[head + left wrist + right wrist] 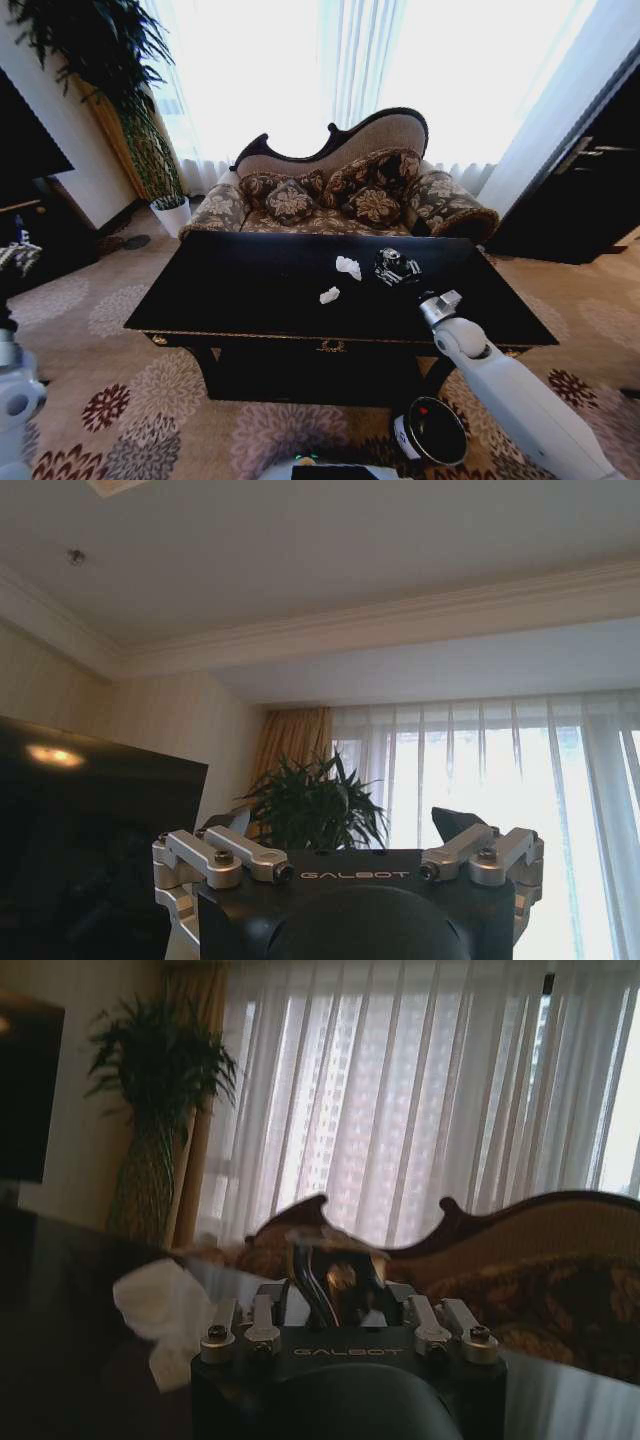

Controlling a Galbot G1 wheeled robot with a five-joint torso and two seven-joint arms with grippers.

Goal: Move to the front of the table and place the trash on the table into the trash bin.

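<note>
The right gripper (pixel 437 303) is over the table (pixel 250 290), right of centre in the head view. Its jaws are closing on a small dark patterned item (pixel 333 1278). The trash bin (pixel 432 430) stands lower in the frame, on the floor directly below this arm. Two white paper bits (pixel 340 278) lie on the table.
</note>
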